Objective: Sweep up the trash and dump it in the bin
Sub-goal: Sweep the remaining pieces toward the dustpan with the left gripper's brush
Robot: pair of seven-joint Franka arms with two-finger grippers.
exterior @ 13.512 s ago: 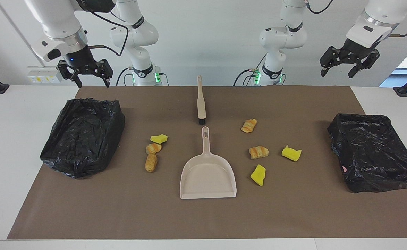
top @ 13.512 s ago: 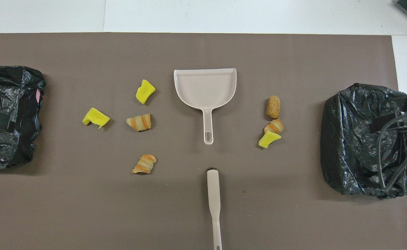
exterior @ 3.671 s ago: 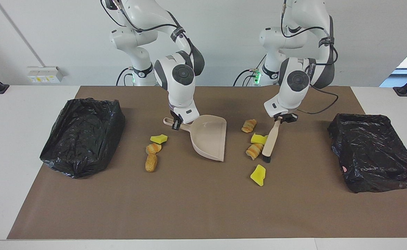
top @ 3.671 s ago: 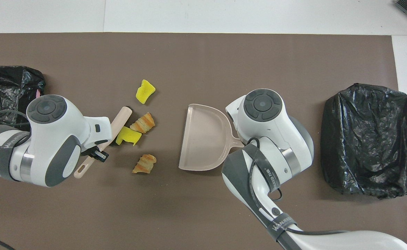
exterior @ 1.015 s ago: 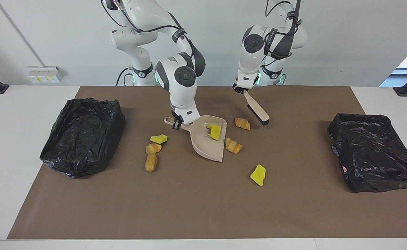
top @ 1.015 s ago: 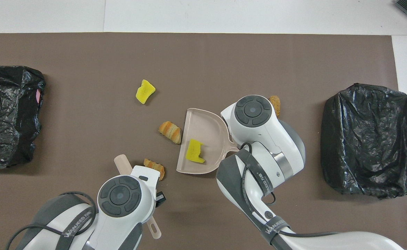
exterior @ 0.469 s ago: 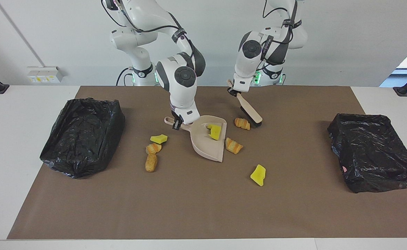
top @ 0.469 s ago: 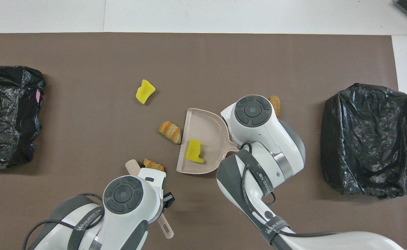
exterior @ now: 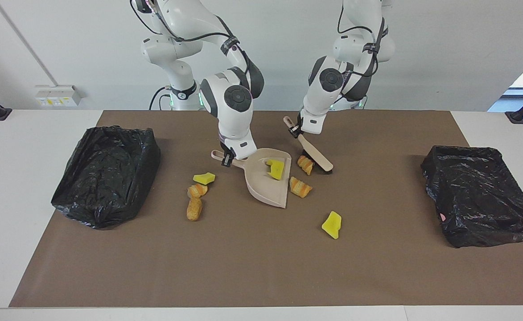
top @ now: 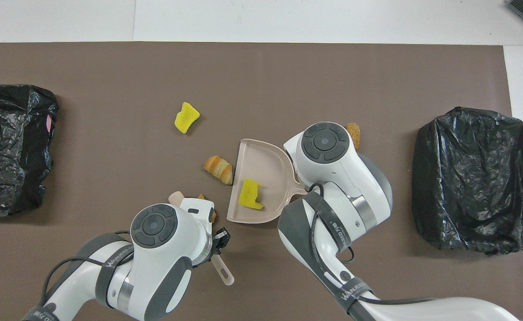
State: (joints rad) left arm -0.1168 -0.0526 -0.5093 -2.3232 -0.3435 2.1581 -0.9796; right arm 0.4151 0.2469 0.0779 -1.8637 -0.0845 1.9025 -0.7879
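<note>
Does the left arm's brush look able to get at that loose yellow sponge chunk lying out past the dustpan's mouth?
Probably yes. The yellow sponge chunk lies alone on bare mat, nothing around it. The left gripper holds the brush, busy at a pastry lump beside the dustpan.

Brown mat (exterior: 252,263) over a white table (exterior: 16,187); wall socket box (exterior: 56,95) near the right arm's end

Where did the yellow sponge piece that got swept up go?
It lies inside the beige dustpan, near the pan's open edge: the yellow sponge piece shows mid-table in the facing view, with a pastry lump just outside on the mat.
</note>
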